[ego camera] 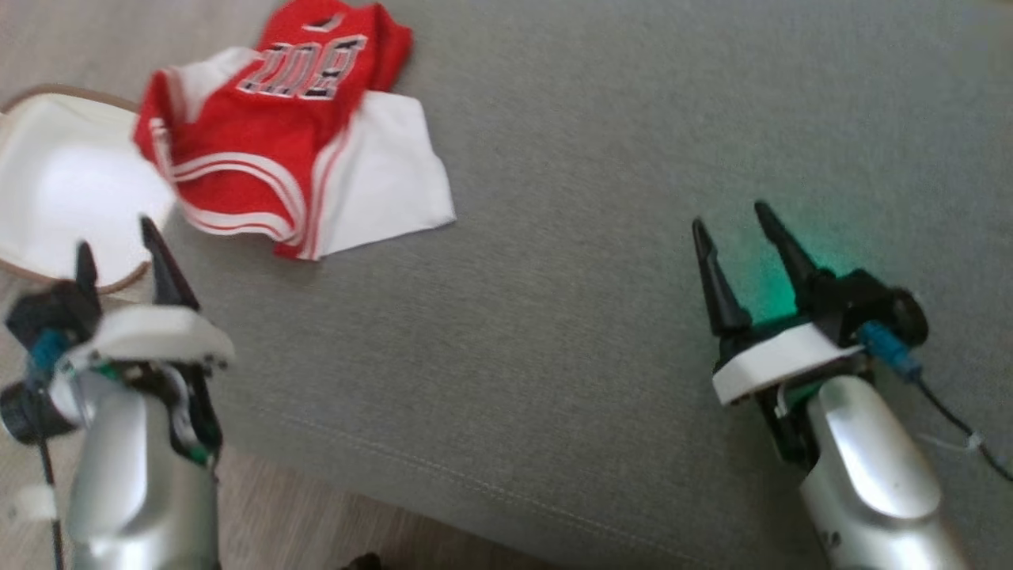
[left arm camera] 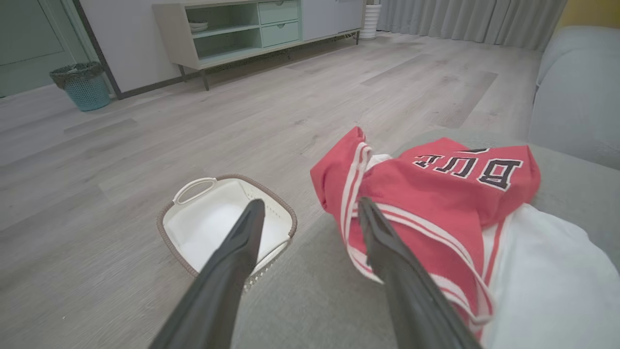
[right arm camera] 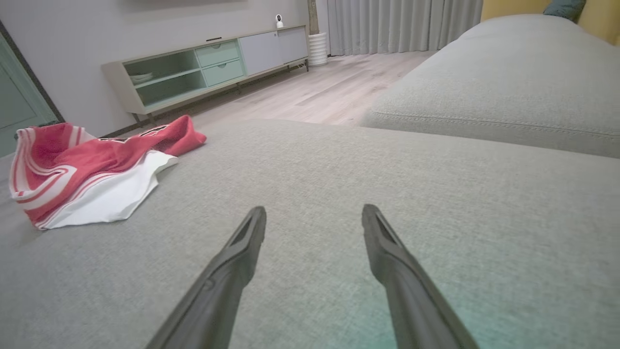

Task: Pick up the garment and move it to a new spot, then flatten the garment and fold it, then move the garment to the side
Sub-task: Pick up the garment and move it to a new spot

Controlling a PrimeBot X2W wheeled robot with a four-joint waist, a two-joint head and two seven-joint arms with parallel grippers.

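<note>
Red garment [ego camera: 261, 150], white-striped trim; grey sofa [ego camera: 593, 277]; white basket [ego camera: 55, 190].

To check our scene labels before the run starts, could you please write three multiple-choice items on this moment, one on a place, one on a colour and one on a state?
1. Where does the jersey lie? A in the white basket; B on the grey cushion; C on the floor.
2. What colour is its lettering? A black with white outlines; B yellow; C green.
3. How do the left gripper and the right gripper stand? A left shut on the jersey; B both shut; C both open and empty.
Key: B, grey fabric shows under and around it; A, the dark letters are rimmed in white; C, each pair of fingers stands apart with nothing between.
</note>
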